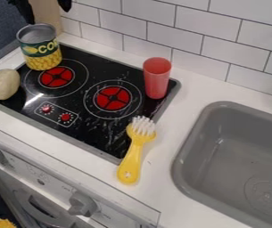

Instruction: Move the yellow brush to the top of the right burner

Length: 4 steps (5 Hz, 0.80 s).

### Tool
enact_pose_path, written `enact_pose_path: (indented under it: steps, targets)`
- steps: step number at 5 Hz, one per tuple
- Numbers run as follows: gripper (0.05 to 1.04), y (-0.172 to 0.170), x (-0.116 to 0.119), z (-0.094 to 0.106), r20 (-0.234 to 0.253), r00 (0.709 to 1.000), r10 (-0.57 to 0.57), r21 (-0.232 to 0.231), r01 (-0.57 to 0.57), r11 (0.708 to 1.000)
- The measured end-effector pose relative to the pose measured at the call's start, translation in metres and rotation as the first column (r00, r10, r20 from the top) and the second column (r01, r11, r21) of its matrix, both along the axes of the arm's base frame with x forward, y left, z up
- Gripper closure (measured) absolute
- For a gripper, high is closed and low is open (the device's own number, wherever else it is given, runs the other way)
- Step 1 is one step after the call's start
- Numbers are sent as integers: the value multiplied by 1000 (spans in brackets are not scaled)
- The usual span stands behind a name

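Note:
At the top left edge my gripper stands open, its two black fingers apart above and behind the can. It is far from the yellow brush, which lies at the stove's lower right. The brush's white bristles and head rest over the stove edge, while its handle lies on the counter and points toward the front. The right burner is a red disc with white rings, up and left of the bristles, with nothing on it.
A corn can stands at the left burner, with a pale oval object at the stove's left edge. The red cup stands upright right of the right burner. A grey sink is at right, below the tiled wall.

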State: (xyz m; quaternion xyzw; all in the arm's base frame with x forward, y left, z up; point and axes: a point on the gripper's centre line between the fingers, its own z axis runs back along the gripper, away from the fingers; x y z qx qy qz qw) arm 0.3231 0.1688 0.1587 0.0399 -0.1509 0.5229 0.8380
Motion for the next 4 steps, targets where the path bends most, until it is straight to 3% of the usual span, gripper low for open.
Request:
enact_pose_path:
  steps: [2,4]
  targets:
    - [83,-14,-13,-18,-44,998,-36,-9,35,999]
    - [83,-55,-44,-9,-41,970,-238,14,239,971]
